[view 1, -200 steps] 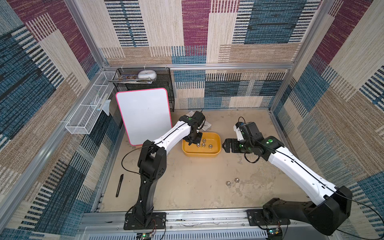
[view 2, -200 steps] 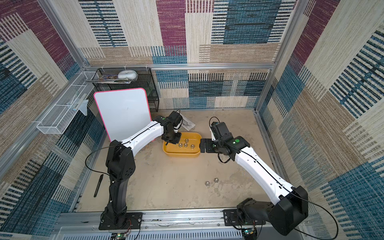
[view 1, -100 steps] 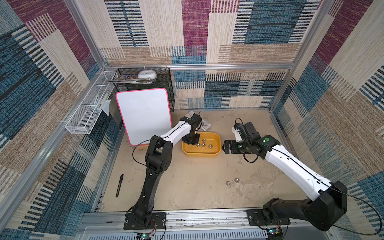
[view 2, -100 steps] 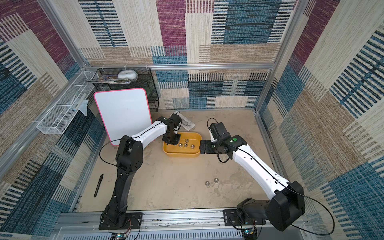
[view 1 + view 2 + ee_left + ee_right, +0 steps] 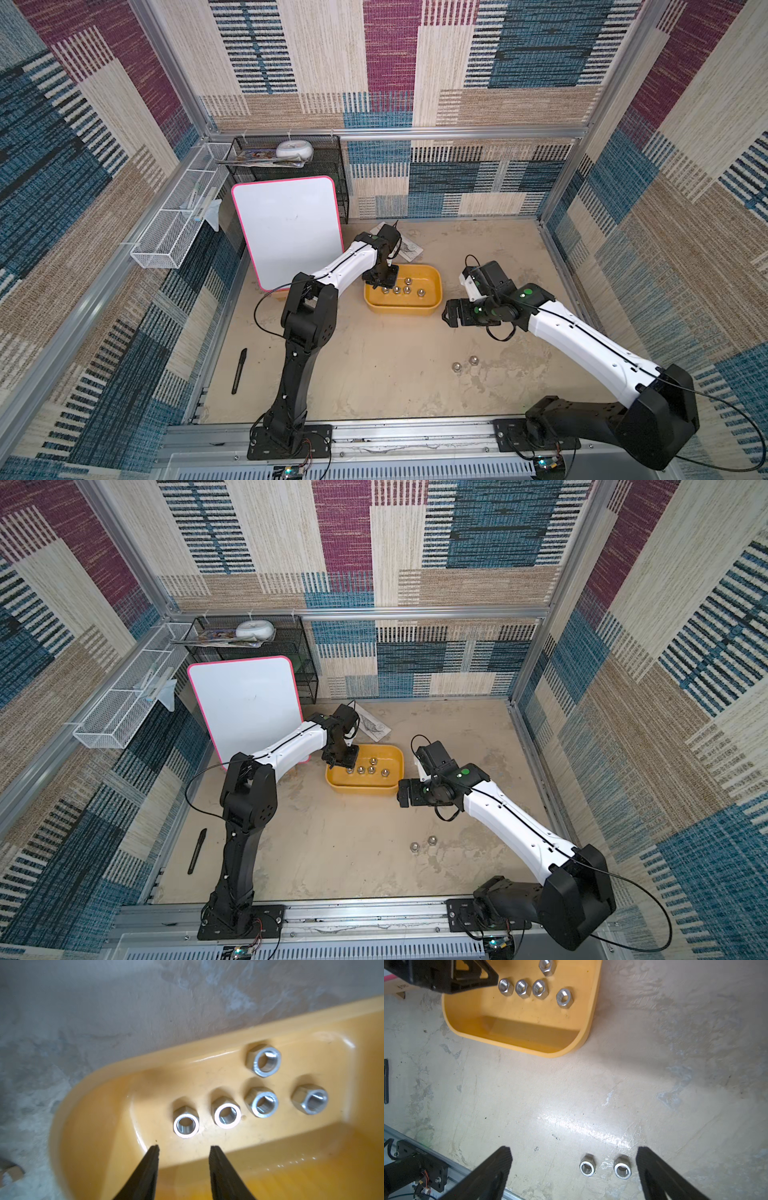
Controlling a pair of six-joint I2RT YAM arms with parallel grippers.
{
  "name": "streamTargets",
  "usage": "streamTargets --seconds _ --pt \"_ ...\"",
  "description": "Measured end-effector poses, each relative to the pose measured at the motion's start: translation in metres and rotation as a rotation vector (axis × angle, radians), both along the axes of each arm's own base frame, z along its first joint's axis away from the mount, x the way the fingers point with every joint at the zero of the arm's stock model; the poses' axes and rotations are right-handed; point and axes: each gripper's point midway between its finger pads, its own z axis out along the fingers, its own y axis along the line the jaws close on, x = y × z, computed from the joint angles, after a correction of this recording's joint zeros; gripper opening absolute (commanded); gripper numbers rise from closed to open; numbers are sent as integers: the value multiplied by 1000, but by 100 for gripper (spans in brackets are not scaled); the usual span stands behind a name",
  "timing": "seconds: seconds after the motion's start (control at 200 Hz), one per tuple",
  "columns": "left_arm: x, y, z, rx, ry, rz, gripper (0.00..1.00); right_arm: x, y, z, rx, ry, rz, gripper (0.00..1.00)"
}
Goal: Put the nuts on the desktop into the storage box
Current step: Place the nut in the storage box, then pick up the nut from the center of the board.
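Nuts (image 5: 227,1114) in storage box (image 5: 145,1059); left gripper (image 5: 184,1148) above

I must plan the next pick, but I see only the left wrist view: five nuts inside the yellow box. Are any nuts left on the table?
Observer: Yes, two nuts lie side by side on the table, nearer its front edge, apart from the box.
Operator: Where is the right gripper?
Observer: Beside the box's right end, not yet at the nuts; its jaws are wide open.
Operator: Any other loose thing on the table?
Observer: For one, a black pen lies near the table's left edge, far from the nuts.
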Motion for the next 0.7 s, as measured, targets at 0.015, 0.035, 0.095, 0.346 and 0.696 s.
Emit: streamTargets --seconds 0.015,0.035,0.095,0.346,0.696 --pt "0 0 4 -6 -5 1 65 -2 1 -1 1 1 3 99" --pt "-1 -1 9 -15 -15 0 69 -5 2 -2 3 3 6 98" --pt "-3 -3 29 -56 -45 12 78 -12 4 -7 3 15 11 94" --pt "-22 0 89 -176 -145 51 81 -47 4 -39 -24 97 5 76" --pt "-45 16 124 -269 -242 155 100 -77 7 -76 -83 190 8 56"
